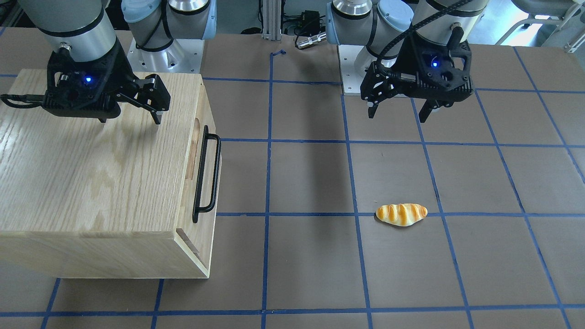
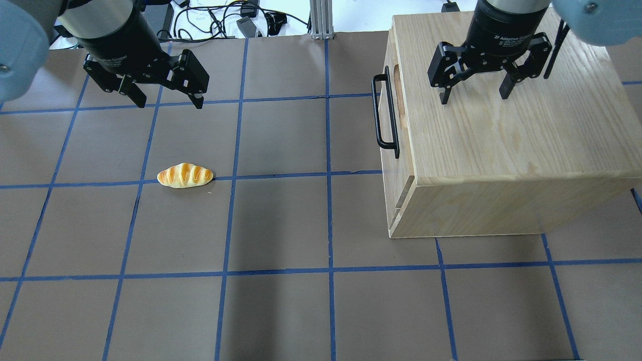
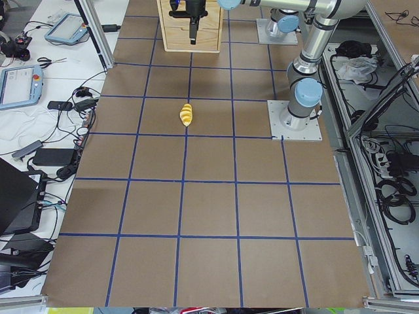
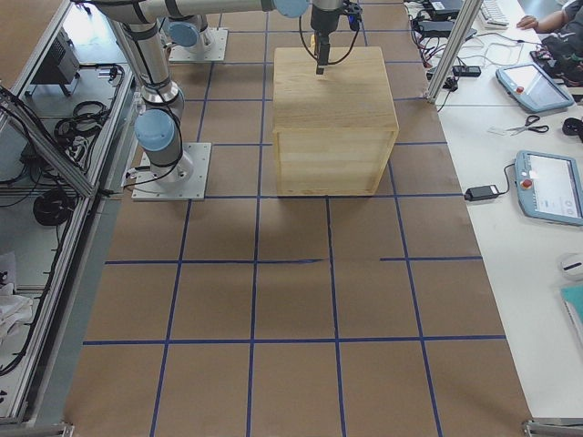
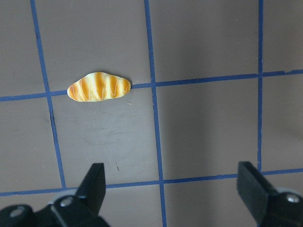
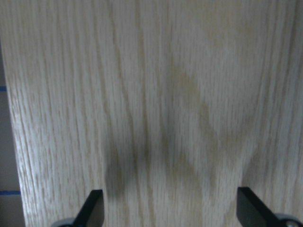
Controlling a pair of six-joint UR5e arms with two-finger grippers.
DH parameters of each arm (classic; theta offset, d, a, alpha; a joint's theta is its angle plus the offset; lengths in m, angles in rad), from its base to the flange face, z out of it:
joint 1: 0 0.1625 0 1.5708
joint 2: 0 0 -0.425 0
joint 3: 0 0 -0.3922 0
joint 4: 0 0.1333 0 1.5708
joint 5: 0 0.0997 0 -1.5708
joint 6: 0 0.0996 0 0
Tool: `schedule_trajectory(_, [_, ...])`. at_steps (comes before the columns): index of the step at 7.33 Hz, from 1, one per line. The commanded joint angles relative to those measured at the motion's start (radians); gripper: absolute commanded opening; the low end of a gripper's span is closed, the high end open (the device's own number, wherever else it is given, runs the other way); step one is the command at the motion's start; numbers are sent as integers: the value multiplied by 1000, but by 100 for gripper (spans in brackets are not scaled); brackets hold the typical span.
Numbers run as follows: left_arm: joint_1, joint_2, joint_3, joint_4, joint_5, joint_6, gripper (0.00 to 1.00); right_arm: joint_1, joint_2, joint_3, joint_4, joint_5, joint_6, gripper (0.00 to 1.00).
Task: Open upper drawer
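Note:
The upper drawer (image 1: 204, 169) is the top front panel of a light oak cabinet (image 1: 91, 173). Its long black bar handle (image 1: 216, 173) faces the middle of the table, and the panel sits flush with the casing. In the overhead view the drawer front (image 2: 390, 108) and handle (image 2: 377, 113) are on the cabinet's left face. My right gripper (image 2: 474, 99) hangs open and empty above the cabinet top (image 6: 156, 94), behind the handle. My left gripper (image 2: 169, 104) is open and empty above the table, far from the cabinet.
A toy bread roll (image 2: 185, 175) lies on the brown mat below the left gripper; it also shows in the left wrist view (image 5: 99, 87). Blue tape lines grid the table. The arm bases (image 1: 160, 50) stand at the robot's edge.

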Motion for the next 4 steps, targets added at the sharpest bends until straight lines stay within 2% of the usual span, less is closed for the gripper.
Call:
schedule_trajectory(1, [1,-3,-1,0,-1,2,100,0,0,1,0,0,0,100])
schedule_trajectory(4, [3,2,-1,0,-1,0,100,-2,0,0,0,0,1,100])
